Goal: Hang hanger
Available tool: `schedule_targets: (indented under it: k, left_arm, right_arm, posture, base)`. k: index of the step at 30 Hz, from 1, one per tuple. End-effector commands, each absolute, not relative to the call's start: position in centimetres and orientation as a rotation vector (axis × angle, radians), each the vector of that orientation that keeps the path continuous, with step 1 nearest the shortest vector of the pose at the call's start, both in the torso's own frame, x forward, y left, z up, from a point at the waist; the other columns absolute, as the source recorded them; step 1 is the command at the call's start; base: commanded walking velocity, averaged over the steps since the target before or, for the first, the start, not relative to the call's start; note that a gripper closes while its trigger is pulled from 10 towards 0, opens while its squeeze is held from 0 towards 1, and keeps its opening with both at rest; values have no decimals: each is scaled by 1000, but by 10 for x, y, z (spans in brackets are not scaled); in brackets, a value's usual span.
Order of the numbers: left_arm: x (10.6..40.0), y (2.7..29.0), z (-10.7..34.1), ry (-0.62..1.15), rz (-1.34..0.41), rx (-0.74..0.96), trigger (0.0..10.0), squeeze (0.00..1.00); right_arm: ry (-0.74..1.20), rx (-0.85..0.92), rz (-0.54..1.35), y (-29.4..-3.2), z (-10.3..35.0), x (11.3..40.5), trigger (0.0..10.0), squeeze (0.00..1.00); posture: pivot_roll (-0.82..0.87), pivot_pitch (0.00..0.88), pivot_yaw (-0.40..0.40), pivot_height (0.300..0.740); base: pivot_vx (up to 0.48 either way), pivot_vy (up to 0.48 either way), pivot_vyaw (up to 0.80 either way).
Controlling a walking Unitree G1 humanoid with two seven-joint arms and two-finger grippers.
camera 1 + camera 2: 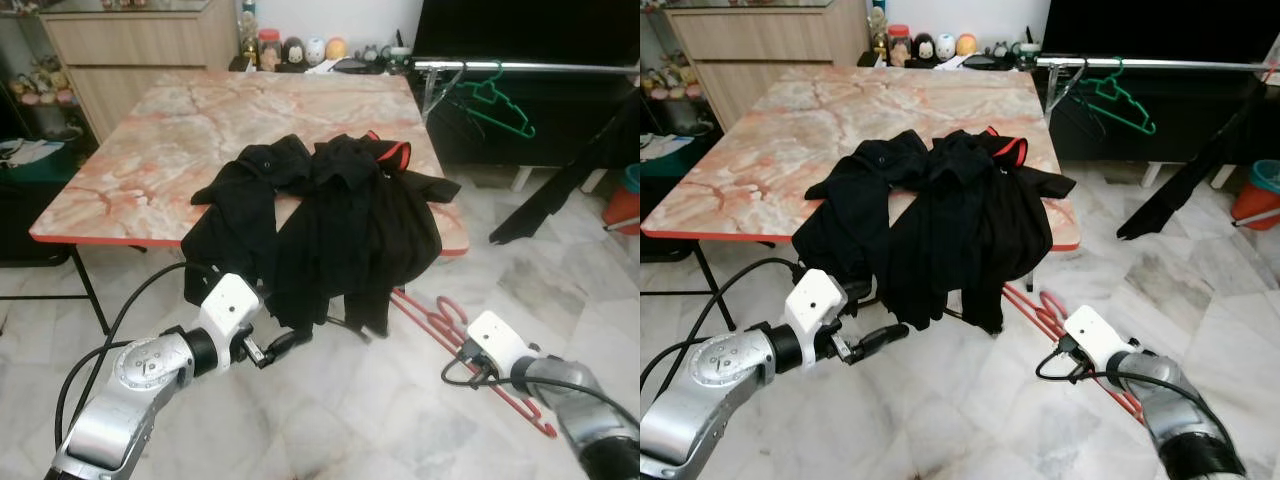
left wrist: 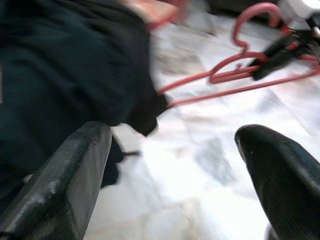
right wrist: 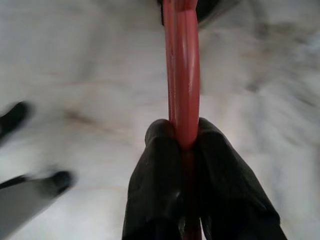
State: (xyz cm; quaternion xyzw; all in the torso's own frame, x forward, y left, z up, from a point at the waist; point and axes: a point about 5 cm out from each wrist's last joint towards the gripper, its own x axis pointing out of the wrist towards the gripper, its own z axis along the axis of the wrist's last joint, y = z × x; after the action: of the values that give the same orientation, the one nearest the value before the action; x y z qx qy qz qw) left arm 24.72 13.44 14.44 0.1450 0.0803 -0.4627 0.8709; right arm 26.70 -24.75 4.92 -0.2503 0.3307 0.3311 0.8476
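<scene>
Your right gripper [image 3: 186,137] has its fingers clamped on the red hanger [image 1: 440,325], low beside the tabletop [image 1: 200,110]. Your left gripper [image 2: 175,170] hovers, fingers apart.

red hanger [image 3: 183,70]; black clothes [image 1: 330,220]; pink-marbled table [image 1: 180,130]; green hanger [image 1: 497,105]

Marble-topped table [image 1: 180,130] centre frame, black clothes [image 1: 330,220] heaped over its near edge; wooden cabinet [image 1: 130,50] upper left; orange bucket [image 1: 625,205] far right.
</scene>
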Motion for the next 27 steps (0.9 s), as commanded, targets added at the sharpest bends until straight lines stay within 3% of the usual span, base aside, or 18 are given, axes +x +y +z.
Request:
schedule_targets:
  k: [1,7,12,17,27]
  left_arm:
    - [238,128,145,198,-1072,310,10000,0]
    - [235,123,148,216,-1156,289,10000,0]
    - [236,120,146,222,-1165,292,10000,0]
    - [235,112,144,233,-1228,263,10000,0]
    - [235,97,131,326,-1365,235,10000,0]
  right_arm:
    - [689,-530,877,-234,62,259,10000,0]
    - [806,-619,1092,-233,71,233,10000,0]
    - [900,-728,1048,-251,73,227,10000,0]
    - [724,-529,1166,-225,95,234,10000,0]
    - [683,-586,1217,-201,95,253,10000,0]
  posture:
    - [-54,0,-44,732]
    - [-51,0,-49,732]
    - [-65,0,-49,732]
    - [-62,0,-49,732]
    - [-49,0,-60,732]
  base:
    - [0,0,0]
    - [0,0,0]
    - [0,0,0]
    - [0,0,0]
    - [0,0,0]
